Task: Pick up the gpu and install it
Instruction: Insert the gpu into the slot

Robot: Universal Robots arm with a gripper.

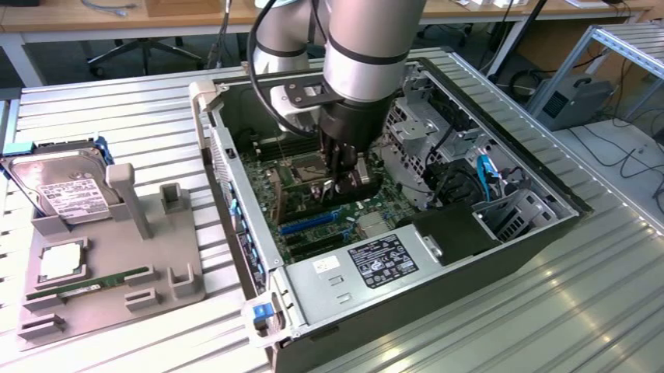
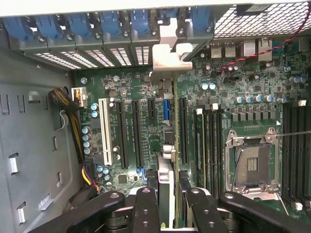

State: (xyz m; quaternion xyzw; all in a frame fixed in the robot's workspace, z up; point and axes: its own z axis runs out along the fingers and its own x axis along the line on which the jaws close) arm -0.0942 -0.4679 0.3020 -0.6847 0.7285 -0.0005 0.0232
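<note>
My gripper (image 1: 343,185) is deep inside the open computer case (image 1: 539,194), just above the motherboard (image 1: 311,210). In the wrist view the gpu (image 2: 168,170) stands edge-on between the two black fingers (image 2: 146,206), and the gripper (image 2: 169,196) is shut on it. The card runs from the fingers to its pale metal bracket (image 2: 170,51), which sits at the rear slot openings under the blue latches (image 2: 112,22). Its lower edge lies along a dark expansion slot in the middle of the motherboard (image 2: 126,97). Whether it is fully seated, I cannot tell.
A white slot (image 2: 104,131) and the empty CPU socket (image 2: 255,165) flank the card. The power supply (image 1: 379,260) and drive cage (image 1: 415,128) stand clear of the gripper. On the exterior view's left, a grey fixture (image 1: 104,299) holds a hard drive (image 1: 68,190) and a green memory stick (image 1: 89,286).
</note>
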